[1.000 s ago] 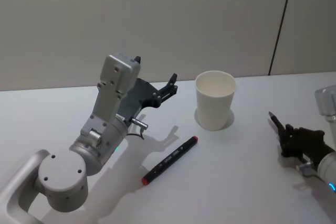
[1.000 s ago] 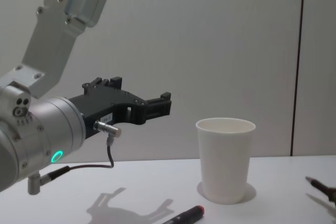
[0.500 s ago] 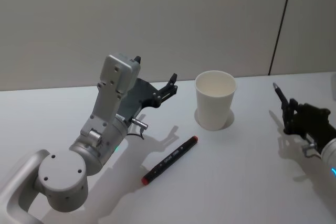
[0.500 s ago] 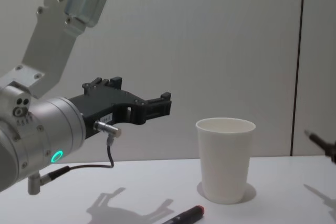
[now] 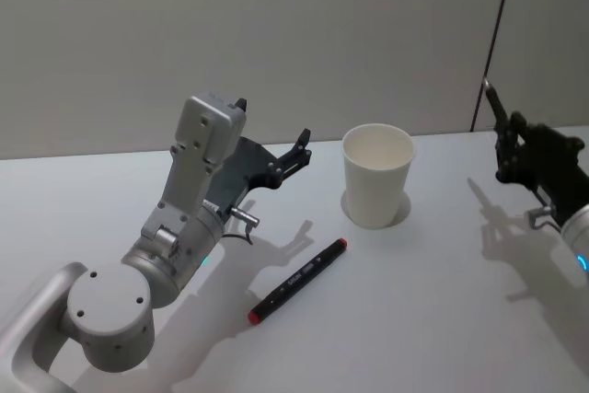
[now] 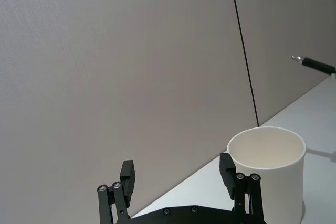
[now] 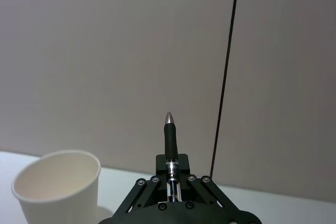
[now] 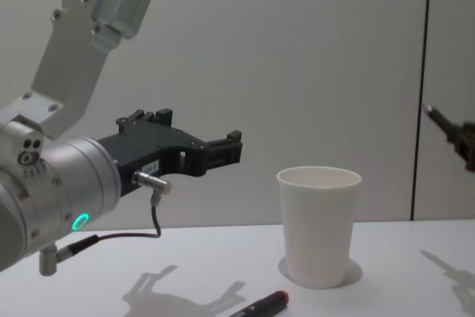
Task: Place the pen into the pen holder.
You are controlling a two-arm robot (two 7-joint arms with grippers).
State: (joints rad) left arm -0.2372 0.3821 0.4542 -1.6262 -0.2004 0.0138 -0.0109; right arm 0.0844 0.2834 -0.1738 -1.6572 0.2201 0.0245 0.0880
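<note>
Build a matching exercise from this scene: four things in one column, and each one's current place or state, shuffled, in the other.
Things:
1. pen holder
2. red-tipped marker
3. pen
4. left gripper

Places or states:
A. clamped in the right gripper, raised off the table
B. lying flat on the table, in front of the cup
C. open and holding nothing, in the air beside the cup
D. standing upright on the table

Pairs: 1-D, 2-B, 3-A, 4-C
</note>
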